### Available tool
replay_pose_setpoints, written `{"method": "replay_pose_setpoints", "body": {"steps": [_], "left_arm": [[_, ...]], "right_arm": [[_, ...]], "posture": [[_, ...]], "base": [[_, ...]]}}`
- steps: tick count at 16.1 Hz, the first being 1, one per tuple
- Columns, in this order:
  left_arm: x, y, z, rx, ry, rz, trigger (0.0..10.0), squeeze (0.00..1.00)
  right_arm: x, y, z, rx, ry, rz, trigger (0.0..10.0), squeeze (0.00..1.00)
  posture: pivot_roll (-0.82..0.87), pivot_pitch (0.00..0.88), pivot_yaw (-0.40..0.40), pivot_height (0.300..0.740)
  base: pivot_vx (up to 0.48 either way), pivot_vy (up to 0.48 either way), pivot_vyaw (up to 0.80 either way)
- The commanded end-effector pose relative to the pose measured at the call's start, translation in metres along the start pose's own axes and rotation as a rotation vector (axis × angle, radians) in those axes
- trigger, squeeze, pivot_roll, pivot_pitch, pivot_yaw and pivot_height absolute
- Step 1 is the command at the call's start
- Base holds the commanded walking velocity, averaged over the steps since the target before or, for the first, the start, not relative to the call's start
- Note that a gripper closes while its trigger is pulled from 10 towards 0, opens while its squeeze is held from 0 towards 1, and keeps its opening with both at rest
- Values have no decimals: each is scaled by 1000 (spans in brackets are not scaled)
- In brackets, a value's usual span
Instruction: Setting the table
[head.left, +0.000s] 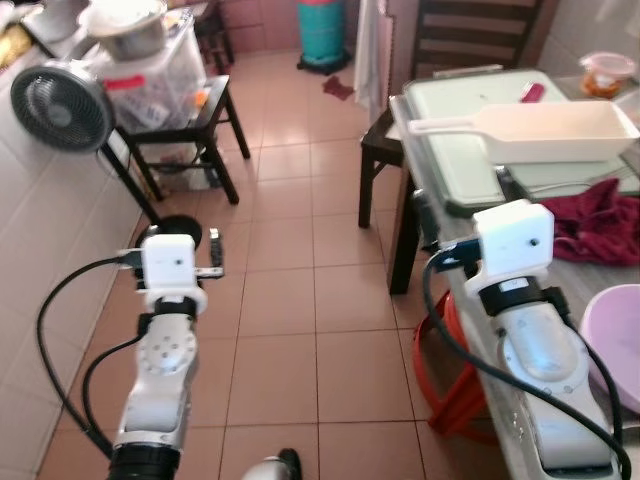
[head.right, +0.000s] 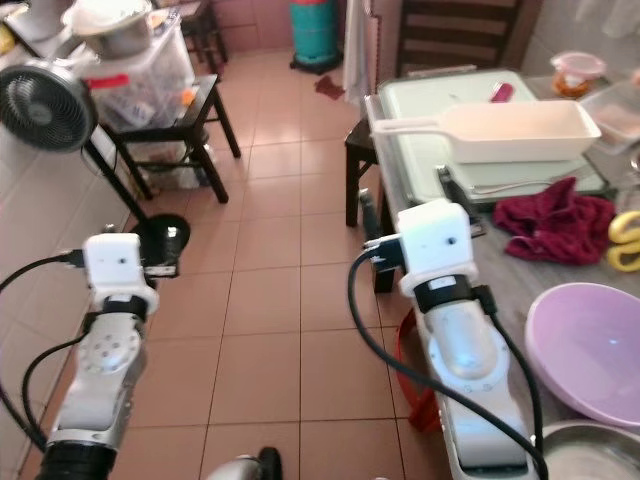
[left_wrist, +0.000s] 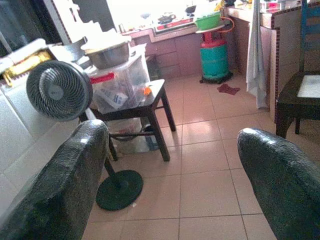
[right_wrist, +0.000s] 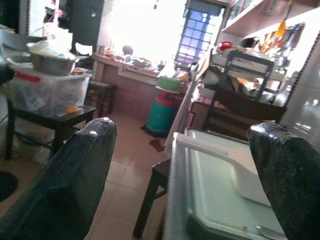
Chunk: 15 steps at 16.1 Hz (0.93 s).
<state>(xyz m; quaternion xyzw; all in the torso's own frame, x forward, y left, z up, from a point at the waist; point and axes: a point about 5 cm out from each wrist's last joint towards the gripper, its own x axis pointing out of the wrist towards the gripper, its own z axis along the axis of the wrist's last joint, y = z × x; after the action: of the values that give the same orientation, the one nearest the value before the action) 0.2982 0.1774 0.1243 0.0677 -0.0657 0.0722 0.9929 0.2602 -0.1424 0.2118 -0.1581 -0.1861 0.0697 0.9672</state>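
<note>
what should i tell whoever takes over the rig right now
Left gripper: open, empty, held out over the floor, facing the fan.
Right gripper: open, empty, at the table's near edge.
On the table: white rectangular dish on a pale green tray, maroon cloth, pink bowl.
Done: nothing grasped yet.
Left: likely start picking items for setting.
</note>
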Motion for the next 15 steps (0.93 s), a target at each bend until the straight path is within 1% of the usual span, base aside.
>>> {"method": "replay_pose_setpoints", "body": {"steps": [1,2,3,4,6,8,9,11,13,14,15], "left_arm": [[-1,5,1,3,-7,29,10000,0],[-1,4,0,8,-5,32,10000,0],[-1,3,1,40,-13,49,10000,0],[0,1,0,13,-7,58,10000,0],[1,2,0,7,4,73,10000,0],[2,6,0,19,5,120,10000,0],[2,4,0,-8,10,99,10000,0],[4,4,2,10,-15,80,10000,0],[6,2,1,14,-7,75,10000,0],[6,1,1,30,-6,66,10000,0],[6,-1,1,32,-5,62,10000,0]], "right_arm": [[1,5,-4,-6,23,4,10000,0],[2,6,-6,-4,39,5,10000,0],[4,6,-8,2,53,12,10000,0],[7,4,-10,13,58,13,10000,0],[10,2,-12,32,74,14,10000,0],[14,0,-14,44,89,3,10000,0],[16,1,-16,45,90,1,10000,0],[17,4,-21,126,116,5,10000,0],[17,4,-28,153,165,-17,10000,0],[16,4,-30,149,172,-13,10000,0],[15,4,-31,165,175,-6,10000,0]], "posture": [[-149,146,52,740],[-150,140,38,740],[-146,135,24,740],[-141,128,3,740],[-138,122,-9,740],[-132,114,-18,740],[-130,112,-20,740],[-123,107,-13,740],[-123,110,6,740],[-124,111,17,740],[-124,111,17,740]], "base": [[0,0,0],[0,0,0],[0,0,0],[0,0,0],[0,0,0],[0,0,0],[0,0,0],[0,0,0],[0,0,0],[0,0,0],[0,304,0]]}}
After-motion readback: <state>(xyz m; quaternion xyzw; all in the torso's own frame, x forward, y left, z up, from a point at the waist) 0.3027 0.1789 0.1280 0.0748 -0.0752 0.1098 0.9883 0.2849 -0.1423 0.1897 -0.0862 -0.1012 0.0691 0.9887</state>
